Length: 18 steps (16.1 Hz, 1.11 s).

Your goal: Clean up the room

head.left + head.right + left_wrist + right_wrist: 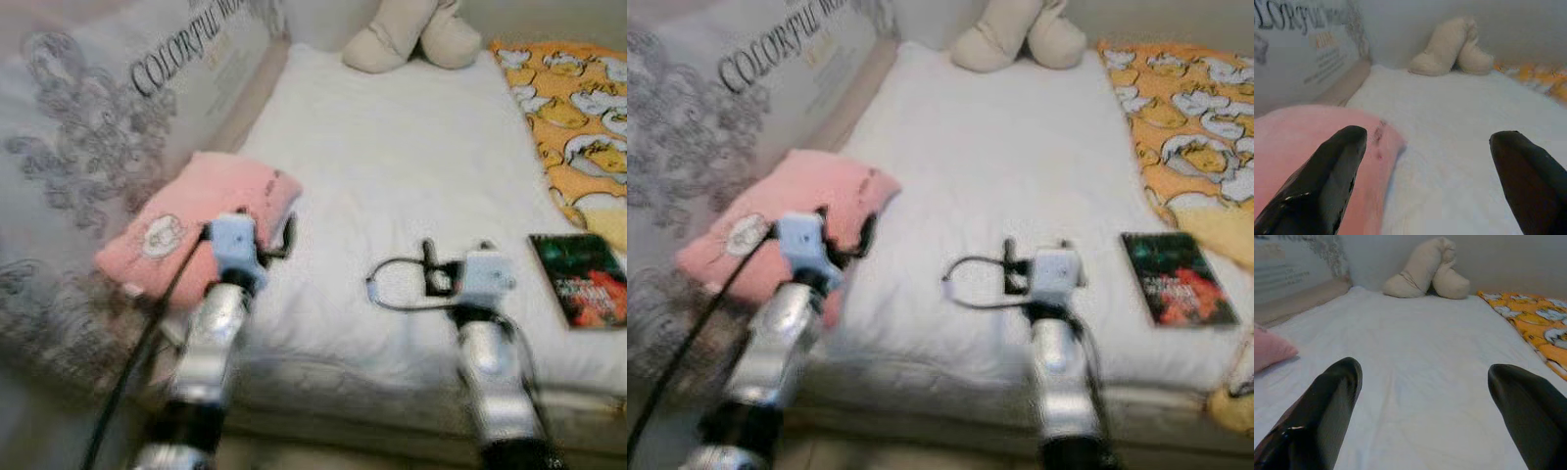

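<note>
Pink pillow (201, 225) sits at the bed's (392, 157) nine o'clock; left pincer (1435, 166), released, is beside it. Right pincer (1425, 401) released.

You're facing a white bed (392, 147). On it, near left, lies a pink pillow (196, 230); at the far end a beige stuffed toy (407, 34); far right an orange patterned blanket (573, 117); near right what looks like a dark book (580, 279), blurred.
</note>
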Tool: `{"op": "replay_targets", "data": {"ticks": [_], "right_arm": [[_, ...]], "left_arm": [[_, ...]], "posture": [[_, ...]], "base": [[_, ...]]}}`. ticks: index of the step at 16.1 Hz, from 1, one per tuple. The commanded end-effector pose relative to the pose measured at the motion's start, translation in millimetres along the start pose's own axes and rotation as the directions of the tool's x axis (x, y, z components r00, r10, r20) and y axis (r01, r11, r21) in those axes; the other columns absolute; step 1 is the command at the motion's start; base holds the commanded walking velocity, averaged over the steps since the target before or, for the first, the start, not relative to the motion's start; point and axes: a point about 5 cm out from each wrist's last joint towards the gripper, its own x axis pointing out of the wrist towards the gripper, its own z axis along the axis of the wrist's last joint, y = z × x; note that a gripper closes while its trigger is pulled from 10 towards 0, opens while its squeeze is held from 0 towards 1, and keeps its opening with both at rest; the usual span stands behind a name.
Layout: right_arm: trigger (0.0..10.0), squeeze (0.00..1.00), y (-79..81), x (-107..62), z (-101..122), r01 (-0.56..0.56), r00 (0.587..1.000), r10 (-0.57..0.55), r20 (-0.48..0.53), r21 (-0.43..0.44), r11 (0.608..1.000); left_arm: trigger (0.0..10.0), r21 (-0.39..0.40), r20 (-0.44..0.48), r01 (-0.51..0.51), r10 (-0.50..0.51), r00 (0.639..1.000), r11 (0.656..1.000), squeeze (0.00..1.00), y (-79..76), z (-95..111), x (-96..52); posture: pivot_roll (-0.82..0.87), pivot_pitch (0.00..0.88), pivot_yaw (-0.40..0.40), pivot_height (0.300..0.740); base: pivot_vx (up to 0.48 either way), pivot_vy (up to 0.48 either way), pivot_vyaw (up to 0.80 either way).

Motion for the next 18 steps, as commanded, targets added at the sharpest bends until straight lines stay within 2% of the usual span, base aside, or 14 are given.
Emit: {"op": "replay_targets", "data": {"ticks": [1,3,16,18], "right_arm": [[10.0,0.0,-8.5,0.3,-2.4,0.016,1.0,-0.016,-0.013,-0.025,1.0],[10.0,0.0,-7.5,0.9,-4.2,0.009,1.0,-0.009,-0.023,-0.026,1.0],[10.0,0.0,0.9,3.1,-7.0,-0.035,0.999,0.034,-0.027,-0.037,0.999],[10.0,0.0,0.6,4.4,-8.8,-0.037,0.998,0.037,-0.047,-0.014,0.999]], "left_arm": [[10.0,-0.011,0.022,0.021,-0.02,1.0,1.0,0.0,-6.3,4.8,4.1],[10.0,-0.009,0.023,0.022,-0.022,0.999,1.0,0.0,-6.7,4.8,4.7],[10.0,-0.002,0.029,0.03,-0.03,0.999,1.0,0.0,-10.1,2.6,1.3],[10.0,-0.001,0.033,0.029,-0.029,0.999,1.0,0.0,-9.9,3.2,1.2]], "posture": [[-0.22,0.0,0.079,0.74],[-0.22,0.0,0.08,0.74],[-0.21,0.0,0.08,0.74],[-0.21,0.0,0.078,0.74]], "base": [[0.281,-0.386,0.0],[0.283,-0.384,-0.74],[0.281,-0.387,0.0],[0.283,-0.384,0.0]]}}
